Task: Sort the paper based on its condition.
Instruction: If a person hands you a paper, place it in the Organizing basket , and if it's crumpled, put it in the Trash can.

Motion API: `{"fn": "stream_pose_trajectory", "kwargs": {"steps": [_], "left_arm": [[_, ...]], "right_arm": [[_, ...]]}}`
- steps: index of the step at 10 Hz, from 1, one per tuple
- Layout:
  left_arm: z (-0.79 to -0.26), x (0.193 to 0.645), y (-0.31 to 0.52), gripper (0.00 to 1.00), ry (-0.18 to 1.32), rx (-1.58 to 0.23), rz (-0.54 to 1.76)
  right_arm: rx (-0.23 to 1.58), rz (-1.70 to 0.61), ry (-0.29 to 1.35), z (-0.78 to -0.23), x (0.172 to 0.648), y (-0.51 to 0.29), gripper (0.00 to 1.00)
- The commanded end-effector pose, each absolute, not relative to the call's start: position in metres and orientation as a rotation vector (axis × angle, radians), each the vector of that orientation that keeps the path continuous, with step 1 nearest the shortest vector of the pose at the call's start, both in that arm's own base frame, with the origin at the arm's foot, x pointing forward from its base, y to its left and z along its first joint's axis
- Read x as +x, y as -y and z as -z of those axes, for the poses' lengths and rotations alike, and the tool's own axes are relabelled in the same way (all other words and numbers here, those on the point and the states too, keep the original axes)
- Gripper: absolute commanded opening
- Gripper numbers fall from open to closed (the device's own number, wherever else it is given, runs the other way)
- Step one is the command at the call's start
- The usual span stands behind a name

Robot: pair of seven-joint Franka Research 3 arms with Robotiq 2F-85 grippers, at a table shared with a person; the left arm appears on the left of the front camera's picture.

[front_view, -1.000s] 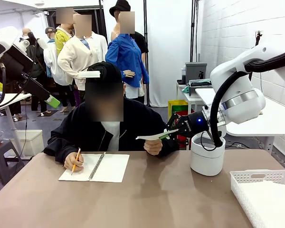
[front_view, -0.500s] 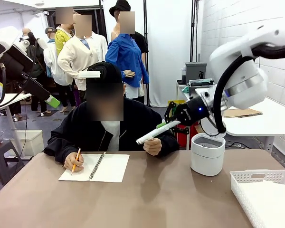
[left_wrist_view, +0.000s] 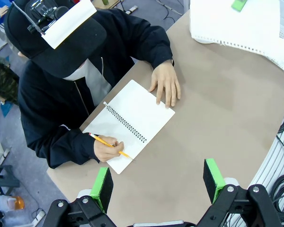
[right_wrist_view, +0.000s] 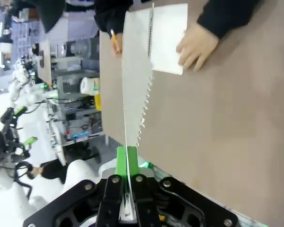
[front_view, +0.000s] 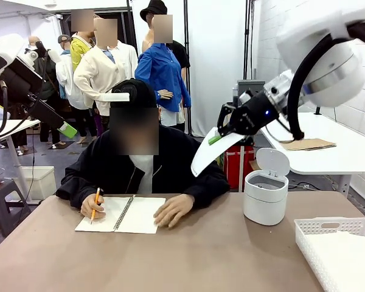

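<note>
Holding the paper [front_view: 208, 152] in the air, the right gripper [front_view: 215, 139] has its green pads pressed together on one edge of the sheet; the sheet hangs down and curves toward the person, well above the table [front_view: 188, 261]. In the right wrist view the same sheet [right_wrist_view: 135, 80] runs edge-on up from between the fingers, its perforated edge ragged. Left gripper [left_wrist_view: 158, 182] hovers high above the table with its jaws spread wide and nothing between them.

Person at far side: one hand [front_view: 173, 210] lies flat on the open spiral notebook [front_view: 123, 214], the other hand [front_view: 92, 208] holds a pencil [front_view: 96, 202] on the page. White bin [front_view: 266, 194], lid up, stands near the table's right side. White basket [front_view: 337, 249] at near right corner; it seems to hold white sheets, hard to confirm.
</note>
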State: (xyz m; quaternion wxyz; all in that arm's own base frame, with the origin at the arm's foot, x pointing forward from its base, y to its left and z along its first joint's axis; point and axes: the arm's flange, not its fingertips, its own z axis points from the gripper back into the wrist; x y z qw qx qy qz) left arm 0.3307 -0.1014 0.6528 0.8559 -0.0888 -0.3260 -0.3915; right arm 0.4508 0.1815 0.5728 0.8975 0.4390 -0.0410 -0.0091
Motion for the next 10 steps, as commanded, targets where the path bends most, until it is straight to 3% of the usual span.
{"fn": "stream_pose_trajectory", "kwargs": {"steps": [1,6,10], "left_arm": [[-0.653,0.33,0.103,1.0,0.682,-0.18,0.808],[-0.653,0.33,0.103,1.0,0.682,-0.18,0.808],[-0.653,0.33,0.103,1.0,0.682,-0.18,0.808]], "right_arm": [[0.839,-0.089,0.144,-0.598,0.451,-0.163,0.0],[0.439,-0.326,0.28,-0.637,0.427,-0.105,0.0],[0.19,-0.262,0.382,-0.623,0.383,-0.037,0.0]]}}
